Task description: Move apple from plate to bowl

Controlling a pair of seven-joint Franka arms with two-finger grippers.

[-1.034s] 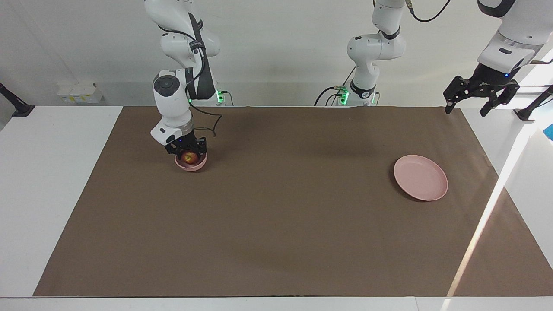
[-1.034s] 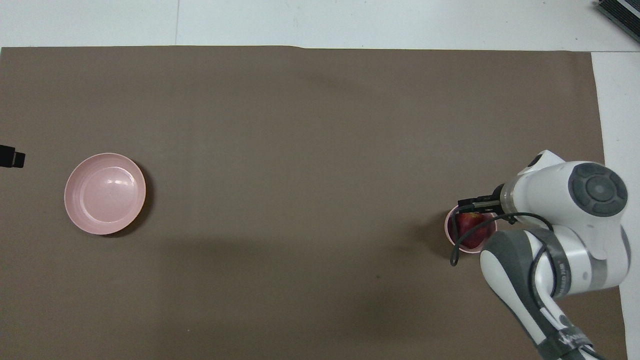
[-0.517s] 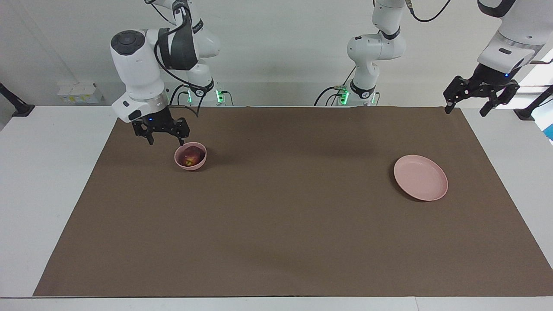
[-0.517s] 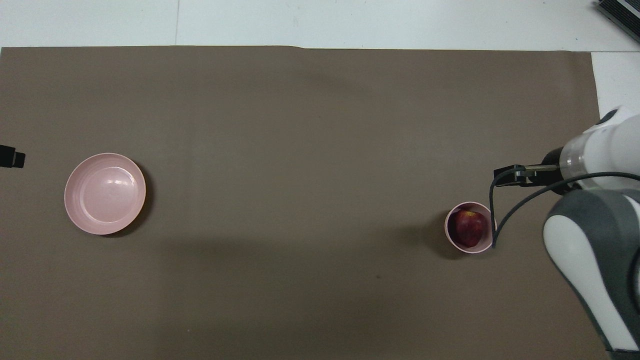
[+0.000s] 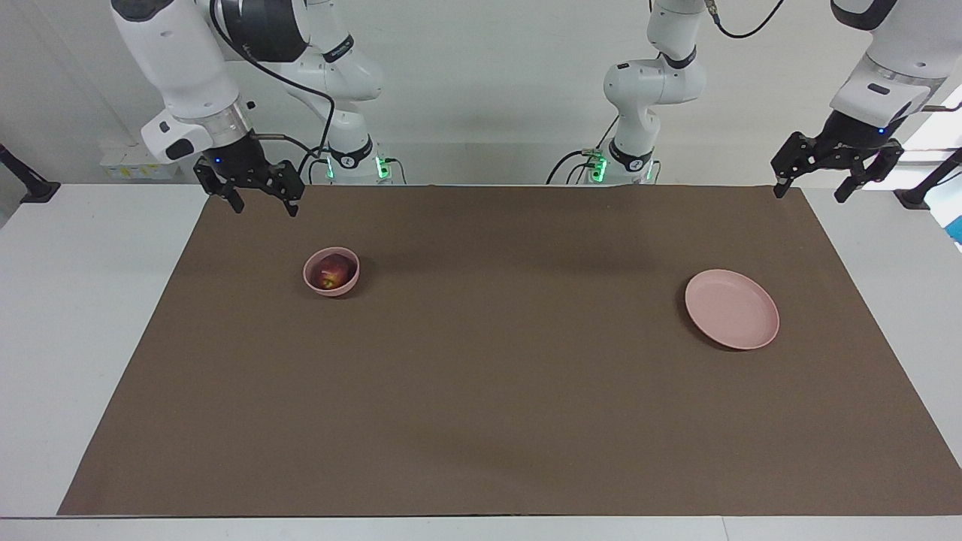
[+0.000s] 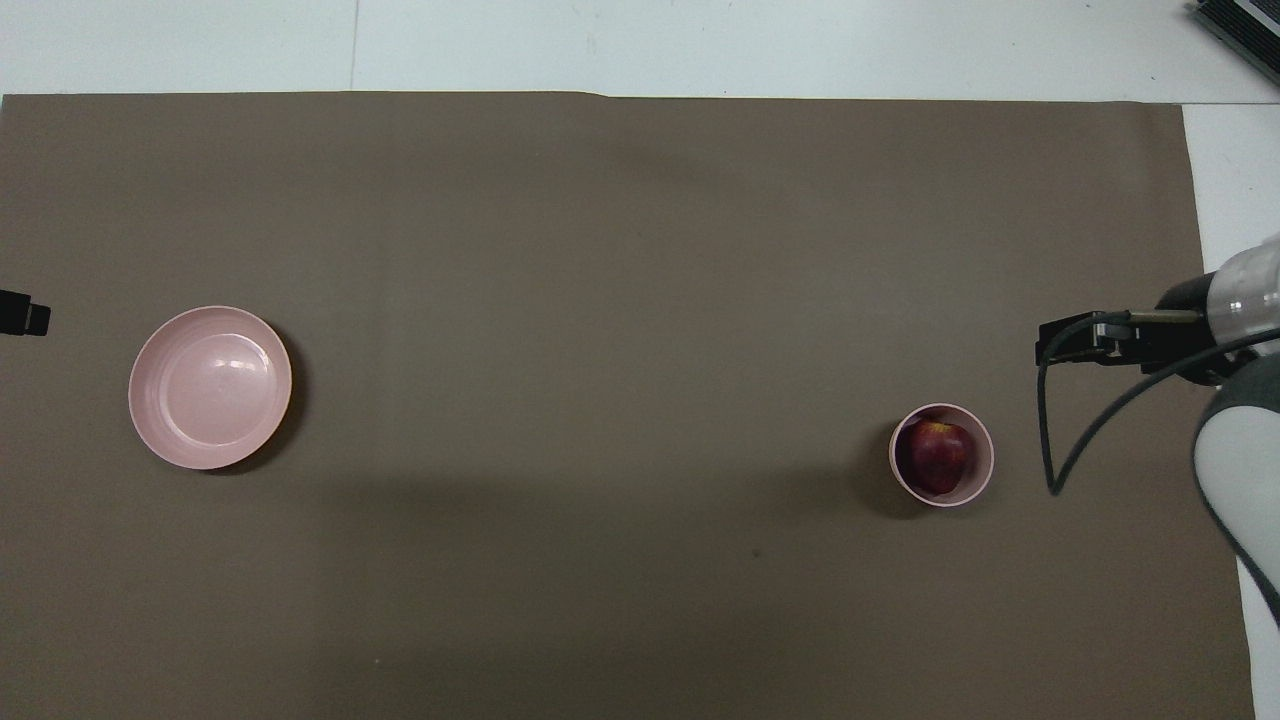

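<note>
Apple (image 5: 329,272) sits in the bowl (image 5: 331,286), toward the right arm's end of the table (image 5: 481,466); plate (image 5: 731,309) bare, well apart toward the left arm's end. Transfer looks complete.

Right claw (image 5: 258,194) raised over the mat's edge, clear of the bowl, fingers apart, holding nothing. Left claw (image 5: 836,170) waits above the table corner, fingers apart, also holding nothing.

Apple judged firm, smooth, light, prone to roll; grip across its widest girth. Bowl rim hems it closely. Open mat all round.
</note>
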